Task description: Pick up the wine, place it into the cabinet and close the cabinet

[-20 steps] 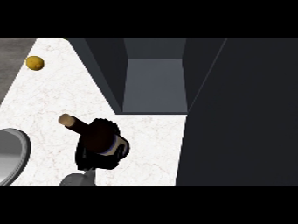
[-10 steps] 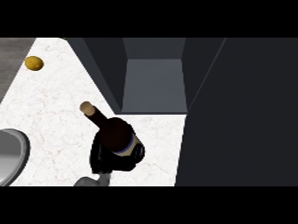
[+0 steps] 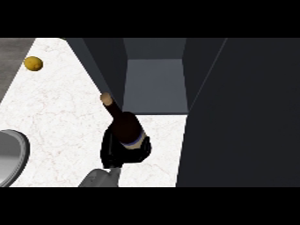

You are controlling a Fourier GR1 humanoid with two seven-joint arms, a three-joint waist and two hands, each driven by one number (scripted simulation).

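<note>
My hand (image 3: 123, 151) curling round the dark wine bottle (image 3: 125, 125), tan cork tip pointing to upper left, at frame centre beside the open cabinet (image 3: 155, 83), possibly my left hand.

Counter (image 3: 55, 118): a white, faintly veined marble top is seen, running from the upper left down to the lower edge.
Yellow round object (image 3: 34, 63): found lying on the counter near its far left edge, well apart from everything else.
Sink (image 3: 6, 154): a grey metal basin is set into the counter at the lower left, cut off by the edge.
Cabinet (image 3: 155, 83): a dark open cabinet is seen standing on the counter's right part.
</note>
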